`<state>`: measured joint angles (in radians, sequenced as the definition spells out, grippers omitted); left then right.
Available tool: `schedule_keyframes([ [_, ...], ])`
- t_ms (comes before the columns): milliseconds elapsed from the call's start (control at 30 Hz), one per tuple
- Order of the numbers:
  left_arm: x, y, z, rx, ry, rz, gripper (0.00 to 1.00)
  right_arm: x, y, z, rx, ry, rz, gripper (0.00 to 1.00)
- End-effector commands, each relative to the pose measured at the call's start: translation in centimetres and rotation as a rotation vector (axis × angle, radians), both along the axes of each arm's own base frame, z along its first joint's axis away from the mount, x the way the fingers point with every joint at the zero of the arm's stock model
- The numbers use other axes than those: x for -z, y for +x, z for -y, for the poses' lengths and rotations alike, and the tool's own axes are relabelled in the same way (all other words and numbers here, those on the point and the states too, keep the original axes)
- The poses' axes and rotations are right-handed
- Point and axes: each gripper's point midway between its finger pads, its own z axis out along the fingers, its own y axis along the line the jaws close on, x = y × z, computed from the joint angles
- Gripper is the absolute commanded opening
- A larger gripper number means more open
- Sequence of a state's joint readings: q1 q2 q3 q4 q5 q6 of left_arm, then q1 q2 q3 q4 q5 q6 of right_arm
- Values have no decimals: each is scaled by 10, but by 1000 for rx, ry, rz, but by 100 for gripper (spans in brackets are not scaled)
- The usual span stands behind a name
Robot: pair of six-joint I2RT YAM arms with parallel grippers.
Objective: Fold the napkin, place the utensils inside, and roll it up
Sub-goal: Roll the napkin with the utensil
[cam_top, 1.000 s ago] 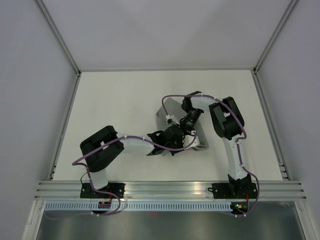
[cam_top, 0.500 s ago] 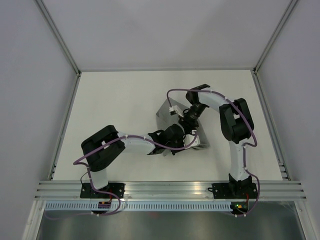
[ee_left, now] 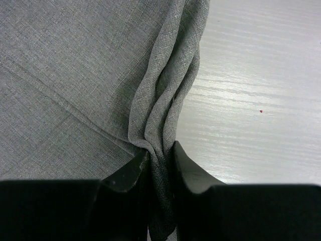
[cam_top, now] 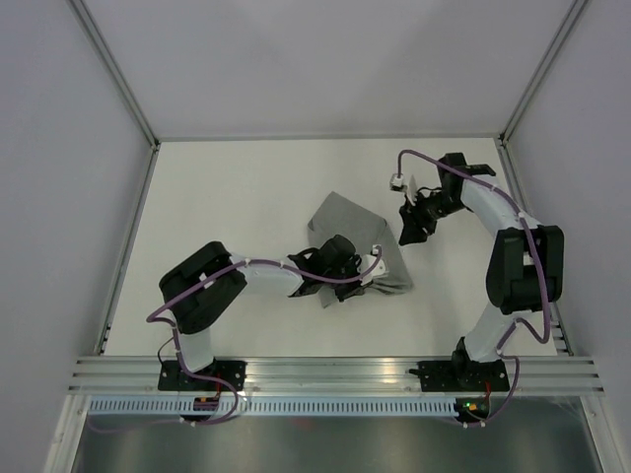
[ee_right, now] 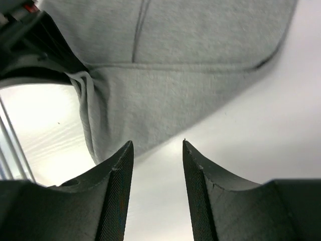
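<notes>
Right tool (cam_top: 408,227) is swinging away from the napkin (cam_top: 340,217), jaws parted and empty.
Left tool (ee_left: 159,153) is pinching its bunched edge on the table (cam_top: 227,197); soft, light cloth, likely best taken at a corner.

The left claw (ee_left: 160,158) and right claw (ee_right: 158,155) are matte black; white-and-black arms (cam_top: 266,283) trail purple cables (cam_top: 150,317).

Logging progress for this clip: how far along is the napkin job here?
Done: the napkin looks partly folded on the table, layers overlapping. In hand: the left tool pinches a bunched edge of the cloth; the right tool is open, off to the side, holding nothing. Left: no utensils are in view, so placing them and rolling up are not yet done.
</notes>
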<state>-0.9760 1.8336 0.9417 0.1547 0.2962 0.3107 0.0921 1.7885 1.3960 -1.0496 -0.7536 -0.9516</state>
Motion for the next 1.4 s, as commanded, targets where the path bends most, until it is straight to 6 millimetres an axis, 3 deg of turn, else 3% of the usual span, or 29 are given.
schedule_keyframes([
  [0,13,-13,-5,9,26,-127,2,-11,16,13,35,48,222,50],
  [133,12,-12,-4,20,28,-167,2,-2,-10,25,35,7,344,50],
  [233,11,-11,-5,25,19,-204,2,-15,-17,24,12,18,457,52],
  [300,11,-8,-6,21,18,-220,2,-9,-27,23,15,18,480,55],
  [333,11,-9,-6,26,15,-233,2,-20,-23,23,17,22,554,60],
  [367,10,-8,-5,25,12,-239,2,-13,-29,23,15,18,555,61],
  [433,14,-10,-8,27,29,-265,2,-15,-34,18,-12,10,596,65],
  [600,16,-6,-9,23,30,-299,2,8,-55,-10,-131,-69,656,67],
  [767,15,-4,-7,26,20,-335,2,25,-71,-31,-210,-100,648,71],
  [1200,14,0,-7,34,16,-379,2,56,-89,-52,-312,-158,633,77],
  [1367,16,1,-8,32,14,-393,2,48,-94,-54,-322,-144,647,76],
])
